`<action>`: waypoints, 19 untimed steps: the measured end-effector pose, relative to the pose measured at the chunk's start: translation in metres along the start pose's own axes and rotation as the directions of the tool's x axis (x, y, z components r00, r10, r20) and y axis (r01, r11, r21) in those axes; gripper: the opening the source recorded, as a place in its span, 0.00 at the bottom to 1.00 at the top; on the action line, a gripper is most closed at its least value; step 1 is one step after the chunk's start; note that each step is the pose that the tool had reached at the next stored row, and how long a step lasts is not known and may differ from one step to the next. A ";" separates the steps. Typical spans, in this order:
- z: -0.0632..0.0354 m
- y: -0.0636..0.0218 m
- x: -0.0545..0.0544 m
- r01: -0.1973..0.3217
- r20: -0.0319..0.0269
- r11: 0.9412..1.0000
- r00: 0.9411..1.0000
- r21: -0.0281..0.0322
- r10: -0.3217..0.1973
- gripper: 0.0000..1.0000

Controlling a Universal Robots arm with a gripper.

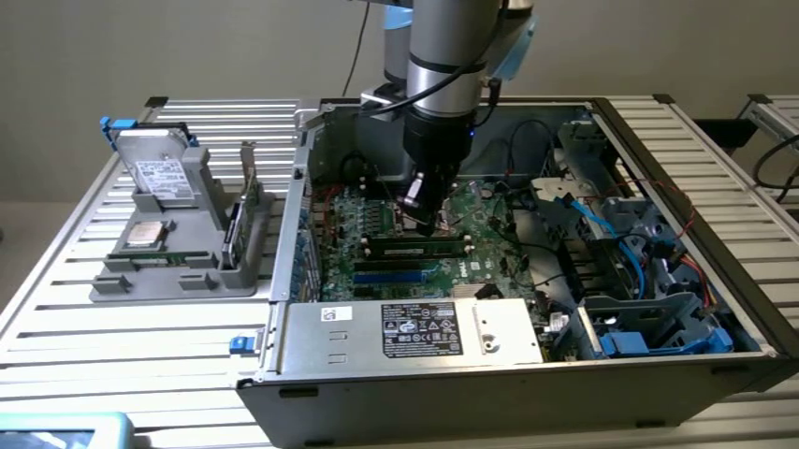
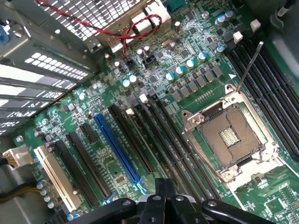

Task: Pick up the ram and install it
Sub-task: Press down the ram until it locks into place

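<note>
jaws [image 1: 425, 224] together, nothing visibly clamped | ram [image 1: 418, 249] just at 6 o'clock of my tip in the exterior view, looks to stand in a memory slot, long axis 9-to-3 | case [image 1: 525, 374] holds motherboard [image 2: 117, 163] | grey holder [image 1: 187, 276] at 9 o'clock on the desk [image 1: 125, 346], carrying a drive [image 1: 163, 173]

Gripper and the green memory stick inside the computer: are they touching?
Cannot tell. In the exterior view the gripper ends right at the upper edge of the ram, but that angle shows neither contact nor a gap plainly.
</note>
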State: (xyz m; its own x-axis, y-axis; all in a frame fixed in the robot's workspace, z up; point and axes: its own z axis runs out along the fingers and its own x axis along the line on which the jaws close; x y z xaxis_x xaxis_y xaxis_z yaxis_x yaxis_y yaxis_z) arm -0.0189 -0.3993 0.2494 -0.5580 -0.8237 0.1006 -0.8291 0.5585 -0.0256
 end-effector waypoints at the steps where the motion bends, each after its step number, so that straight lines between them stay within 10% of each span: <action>1: 0.0000 0.0000 0.000 -0.014 0.000 1.000 1.000 -0.001 0.014 0.11; 15: 0.0000 0.0000 0.000 -0.187 -0.001 0.982 0.982 -0.012 0.187 0.11; 19: 0.0001 0.0000 0.000 -0.217 0.007 0.976 0.976 -0.011 0.217 0.11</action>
State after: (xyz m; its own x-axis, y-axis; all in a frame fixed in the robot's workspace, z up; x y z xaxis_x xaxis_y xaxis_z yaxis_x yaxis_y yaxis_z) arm -0.0188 -0.3993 0.2493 -0.7247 -0.6838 0.0857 -0.6881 0.7248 -0.0357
